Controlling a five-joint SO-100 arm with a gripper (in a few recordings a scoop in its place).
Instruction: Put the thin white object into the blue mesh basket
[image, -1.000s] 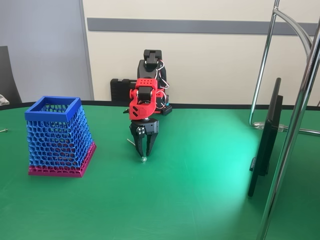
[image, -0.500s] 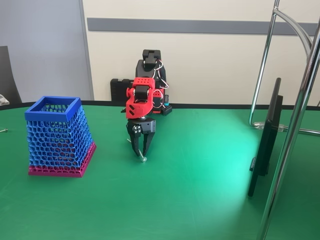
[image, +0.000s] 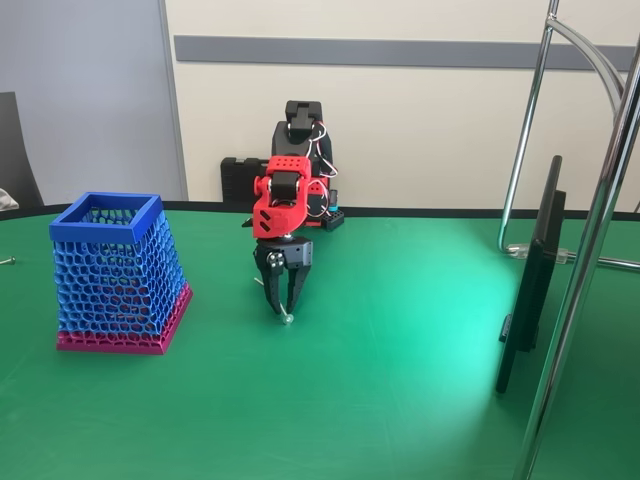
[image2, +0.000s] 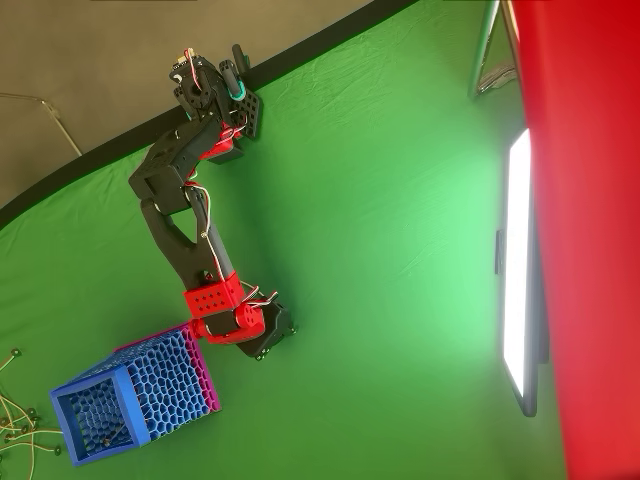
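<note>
White and very thin, the stick (image: 274, 301) is sitting between your gripper's (image: 283, 310) partly open fingers, slanting down-right to its knob at the green table (image: 400, 380). Its upper end is hard to distinguish. The blue mesh basket (image: 115, 272) is standing well left.

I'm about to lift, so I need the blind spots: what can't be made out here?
- Grip: in the fixed view the pincer tips stand apart around the thin white object; too small to confirm a hold.
- Blue mesh basket: inside too small to read in the overhead view.
</note>
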